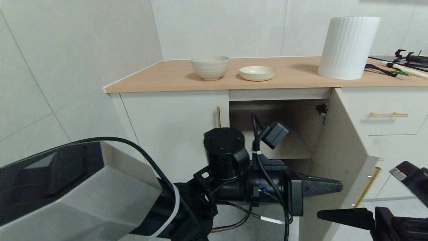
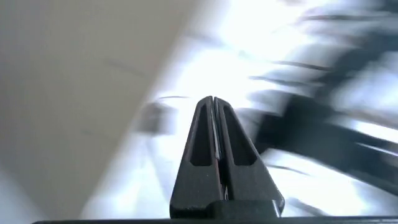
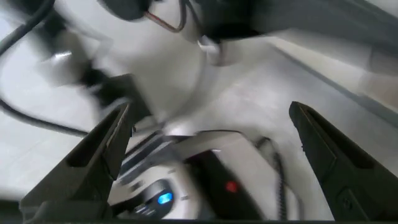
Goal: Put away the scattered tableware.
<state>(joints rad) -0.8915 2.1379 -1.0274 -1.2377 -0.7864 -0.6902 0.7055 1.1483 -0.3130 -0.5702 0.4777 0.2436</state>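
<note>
A cream ribbed bowl (image 1: 210,67) and a shallow cream dish (image 1: 257,73) stand side by side on the wooden countertop (image 1: 150,80). Below them the cabinet's right door (image 1: 337,157) hangs open onto a bare shelf. My left gripper (image 1: 336,186) is low in front of that opening, its fingers (image 2: 212,149) pressed together with nothing between them. My right gripper (image 3: 211,134) sits lower right, near the floor, its fingers (image 1: 344,216) spread wide apart and holding nothing. Both grippers are well below the tableware.
A tall white ribbed canister (image 1: 347,47) stands on the counter to the right, with black-handled utensils (image 1: 398,67) beyond it. The left cabinet door (image 1: 174,134) is closed. A drawer with a brass handle (image 1: 388,115) is at right. A wall closes off the left.
</note>
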